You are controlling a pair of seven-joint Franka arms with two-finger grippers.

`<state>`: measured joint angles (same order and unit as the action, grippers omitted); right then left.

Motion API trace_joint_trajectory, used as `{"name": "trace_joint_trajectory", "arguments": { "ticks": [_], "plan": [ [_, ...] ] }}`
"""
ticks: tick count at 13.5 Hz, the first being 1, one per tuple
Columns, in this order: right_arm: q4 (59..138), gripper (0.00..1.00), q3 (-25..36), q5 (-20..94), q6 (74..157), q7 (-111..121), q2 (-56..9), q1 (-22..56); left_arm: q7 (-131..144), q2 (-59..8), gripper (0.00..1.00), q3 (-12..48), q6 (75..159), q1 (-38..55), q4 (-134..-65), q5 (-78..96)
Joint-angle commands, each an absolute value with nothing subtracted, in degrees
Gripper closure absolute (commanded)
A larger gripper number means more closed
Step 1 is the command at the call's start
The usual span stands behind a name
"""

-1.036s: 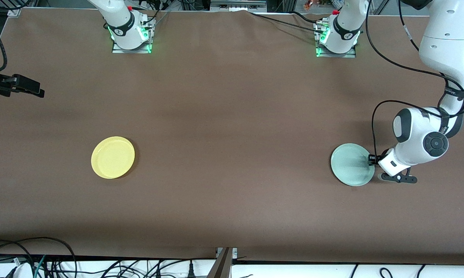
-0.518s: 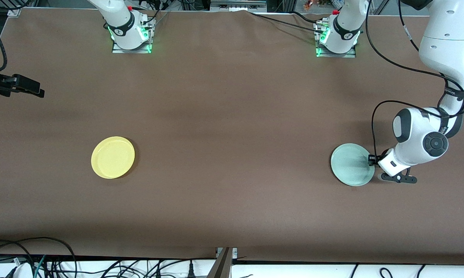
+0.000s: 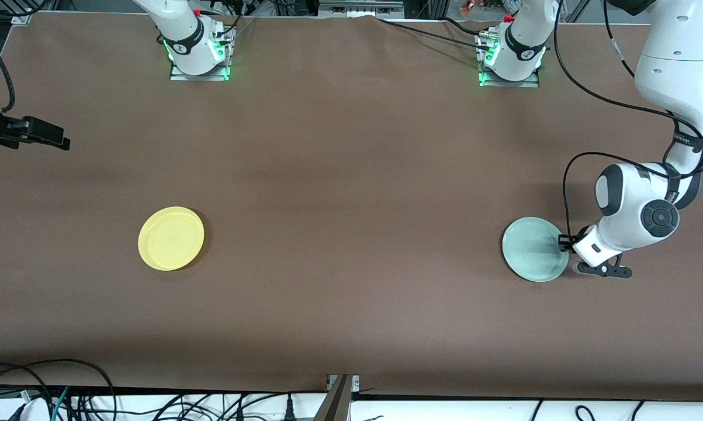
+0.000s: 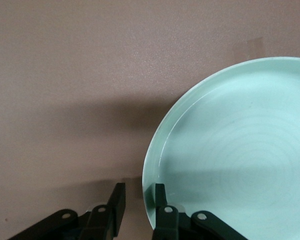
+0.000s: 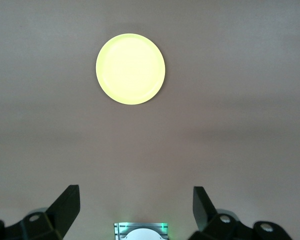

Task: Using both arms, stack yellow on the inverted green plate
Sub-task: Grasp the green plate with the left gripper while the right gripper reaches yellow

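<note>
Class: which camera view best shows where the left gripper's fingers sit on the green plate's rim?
The left wrist view: the left gripper straddles the green plate rim, one finger inside, one outside, a gap remaining. The front view shows only the plate edge meeting the gripper. The right wrist view misses it.

A broad brown matte table covering [image 3: 351, 193] fills nearly the whole frame, smooth with faint creases. Along the bottom edge runs a white strip [image 3: 503, 408] crossed by loose black cables [image 3: 47, 380], thickest at the lower left. A grey metal bracket [image 3: 340, 396] stands at bottom centre. Black cables [image 3: 427, 32] trail across the top edge.
</note>
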<state>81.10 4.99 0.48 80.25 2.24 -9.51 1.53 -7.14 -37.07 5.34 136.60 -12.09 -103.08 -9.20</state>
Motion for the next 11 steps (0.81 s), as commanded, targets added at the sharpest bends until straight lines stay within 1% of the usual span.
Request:
{"name": "trace_joint_trajectory", "arguments": {
  "ticks": [1,3,4,5,9,11],
  "plan": [
    [80.42,0.00,5.36,0.97,80.42,1.85,-12.82,0.71,-7.21,-37.00,0.75,5.63,136.58,-12.30,-102.66,-9.32],
    [80.42,0.00,5.89,1.58,81.55,1.93,-15.28,-1.31,-7.12,-37.00,0.86,5.63,136.58,-12.13,-102.66,-9.32],
    [80.42,0.00,5.80,1.76,82.52,1.93,-16.77,-2.28,-7.21,-37.00,0.94,5.63,136.58,-12.04,-102.66,-9.40],
    [80.51,0.00,5.89,1.67,84.27,2.02,-18.70,-2.72,-7.12,-37.00,1.00,5.63,136.50,-11.95,-102.66,-9.49],
    [80.51,0.00,5.80,1.93,92.88,8.34,-26.17,-5.45,-7.74,-36.22,1.00,5.71,136.14,-11.78,-102.66,-9.75],
    [80.51,0.00,5.89,3.07,96.92,8.44,-29.43,-5.45,-6.51,-34.20,1.00,5.97,135.88,-10.56,-102.48,-9.84]
  ]
}}
